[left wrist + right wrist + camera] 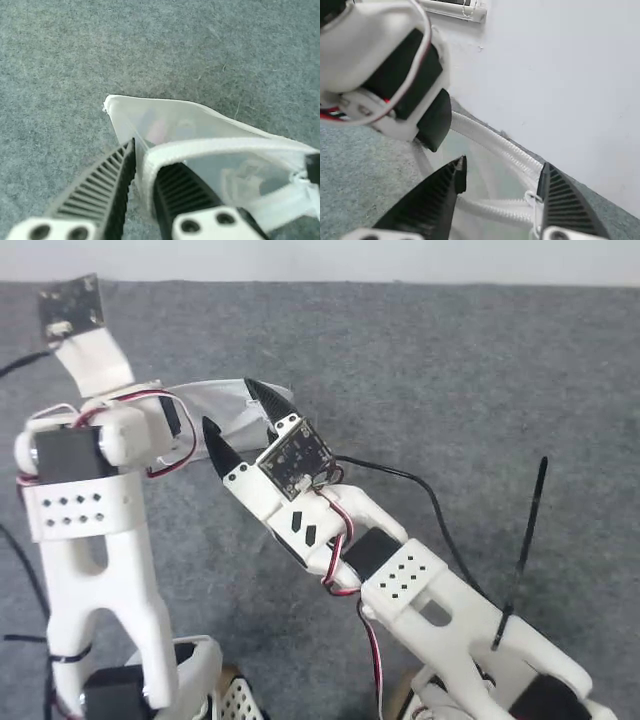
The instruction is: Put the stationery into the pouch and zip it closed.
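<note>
Item 1. The translucent white zip pouch [212, 400] was held above the grey carpet-like surface [460, 370], toward its rear and between the two arms.

Item 2. The left gripper [146, 165] was clenched on the pouch. In the left wrist view its black ribbed fingers [112, 187] were pressed on either side of the thick white rim at the pouch mouth, with the rim pinched between them. The far corner of the pouch hung above the surface.

Item 3. Dark and pink contents [157, 129] were visible through the pouch wall. They were too blurred to identify.

Item 4. The right gripper [232, 408] was released, its fingers [442, 192] spread wide. In the high view it was at the pouch, one fingertip to each side of the near end. Contact with the pouch could not be confirmed.

Item 5. In the right wrist view two ribbed white rims of the pouch [492, 142] ran apart from each other between the spread fingers, so the mouth was open at that point. A small white tab [532, 197] sat just beside one finger. The left gripper's white and black body was close by on the same rim.

Item 6. A black cable [430, 502] ran along the right arm.
</note>
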